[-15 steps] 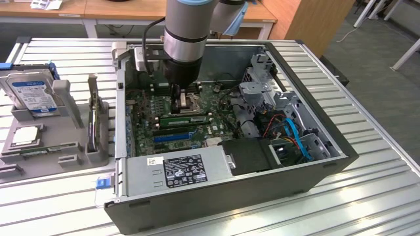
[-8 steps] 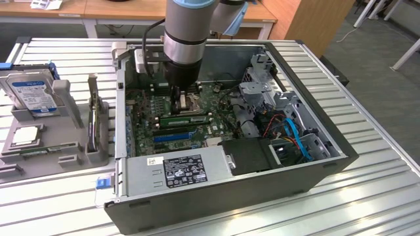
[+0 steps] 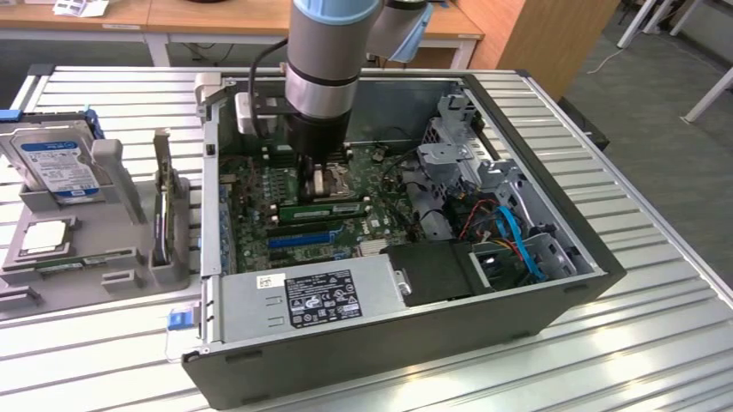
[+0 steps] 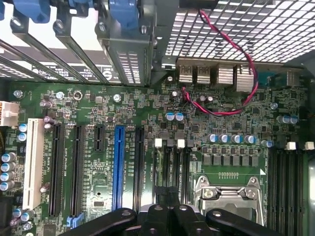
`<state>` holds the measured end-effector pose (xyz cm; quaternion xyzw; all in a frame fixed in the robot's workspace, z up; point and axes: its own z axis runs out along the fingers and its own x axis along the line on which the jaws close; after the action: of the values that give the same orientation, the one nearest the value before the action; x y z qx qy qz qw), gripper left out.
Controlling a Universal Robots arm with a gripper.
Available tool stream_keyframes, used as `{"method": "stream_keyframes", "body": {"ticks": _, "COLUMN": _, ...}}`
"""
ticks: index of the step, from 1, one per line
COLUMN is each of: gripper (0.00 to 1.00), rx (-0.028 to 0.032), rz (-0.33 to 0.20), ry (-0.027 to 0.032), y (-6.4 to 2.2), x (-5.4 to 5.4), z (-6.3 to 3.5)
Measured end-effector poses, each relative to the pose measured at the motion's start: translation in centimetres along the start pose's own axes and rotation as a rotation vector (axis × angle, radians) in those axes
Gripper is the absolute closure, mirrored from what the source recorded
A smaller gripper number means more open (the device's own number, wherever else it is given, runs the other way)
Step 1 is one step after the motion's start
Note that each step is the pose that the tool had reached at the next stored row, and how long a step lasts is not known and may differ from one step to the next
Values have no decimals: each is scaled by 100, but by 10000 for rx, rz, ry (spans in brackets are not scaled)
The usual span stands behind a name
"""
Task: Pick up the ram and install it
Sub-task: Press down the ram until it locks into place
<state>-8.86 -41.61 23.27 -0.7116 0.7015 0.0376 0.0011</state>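
The ram [image 3: 326, 209] is a long green stick lying along the memory slots on the motherboard [image 3: 257, 193], inside the open computer case [image 3: 458, 318]. It sits just on the far side of the blue expansion slot's [image 3: 304, 233] neighbour rows, apart from the fingers. My gripper [image 3: 318, 174] hangs inside the case above the board, beside the processor socket [image 3: 335, 184]. In the wrist view my gripper [image 4: 167, 219] is shut, with nothing showing between its black fingers [image 4: 118, 219]. It hovers over the black memory slots [image 4: 170, 162] next to the blue slot [image 4: 118, 167].
A grey parts fixture [image 3: 115, 283] at the exterior view's left holds a hard drive [image 3: 57, 163], a silver processor chip [image 3: 46, 236] and an upright card [image 3: 164, 206]. The power supply [image 3: 309, 296], drive cage [image 3: 458, 163] and blue cables [image 3: 516, 240] crowd the case. A red wire [image 4: 231, 49] loops near the rear ports.
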Motion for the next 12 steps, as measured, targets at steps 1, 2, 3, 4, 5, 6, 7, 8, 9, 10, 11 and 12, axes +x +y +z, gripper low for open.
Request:
{"method": "stream_keyframes", "body": {"ticks": 1, "gripper": 90, "rx": 0, "rz": 0, "ry": 0, "y": 0, "x": 0, "z": 9}}
{"method": "stream_keyframes", "body": {"ticks": 2, "gripper": 90, "rx": 0, "rz": 0, "ry": 0, "y": 1, "x": 1, "z": 13}}
{"method": "stream_keyframes", "body": {"ticks": 3, "gripper": 90, "rx": 0, "rz": 0, "ry": 1, "y": 1, "x": 1, "z": 13}}
{"method": "stream_keyframes", "body": {"ticks": 4, "gripper": 90, "rx": -1, "rz": 0, "ry": 1, "y": 1, "x": 1, "z": 13}}
{"method": "stream_keyframes", "body": {"ticks": 5, "gripper": 90, "rx": -1, "rz": -1, "ry": 1, "y": 1, "x": 1, "z": 13}}
{"method": "stream_keyframes", "body": {"ticks": 6, "gripper": 90, "rx": -1, "rz": 0, "ry": 1, "y": 1, "x": 1, "z": 13}}
{"method": "stream_keyframes", "body": {"ticks": 7, "gripper": 90, "rx": 0, "rz": 0, "ry": 0, "y": 1, "x": 1, "z": 16}}
{"method": "stream_keyframes", "body": {"ticks": 8, "gripper": 90, "rx": 1, "rz": -1, "ry": -2, "y": 0, "x": 1, "z": 19}}
{"method": "stream_keyframes", "body": {"ticks": 9, "gripper": 90, "rx": 1, "rz": -1, "ry": -1, "y": 1, "x": 2, "z": 22}}
{"method": "stream_keyframes", "body": {"ticks": 10, "gripper": 90, "rx": 0, "rz": -1, "ry": -1, "y": 1, "x": 2, "z": 25}}
{"method": "stream_keyframes", "body": {"ticks": 11, "gripper": 90, "rx": -1, "rz": 0, "ry": 1, "y": 1, "x": 2, "z": 27}}
{"method": "stream_keyframes", "body": {"ticks": 12, "gripper": 90, "rx": -1, "rz": 0, "ry": 1, "y": 1, "x": 2, "z": 28}}
